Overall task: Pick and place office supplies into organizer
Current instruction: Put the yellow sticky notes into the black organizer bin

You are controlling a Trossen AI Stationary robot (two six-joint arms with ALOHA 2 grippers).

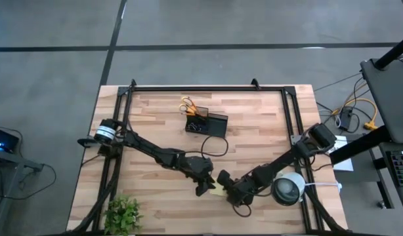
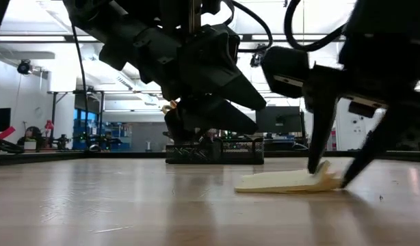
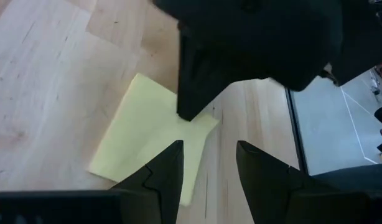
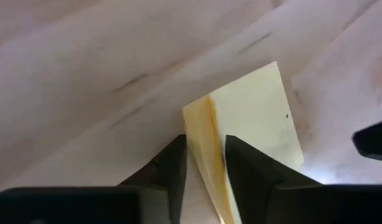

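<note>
The right gripper (image 4: 204,163) is pinching the lifted edge of the sticky-note pad (image 4: 256,118) lying near the table's front, well apart from the organizer (image 1: 206,124), while the left gripper (image 3: 208,169), fingers narrowly parted, is hovering beside it, and the thin sheets are looking likely to peel or slip free.

Probably a lab: framed workbench (image 1: 155,124), monitors (image 2: 278,119) behind.

The bench (image 1: 254,124) is pale planked wood with visible grain and a slight sheen. The sticky-note pad (image 4: 256,118) is matt yellow paper, one edge curled up. The organizer (image 1: 207,124) looks like dark mesh. Both grippers' fingers (image 3: 160,180) are matt black.
</note>
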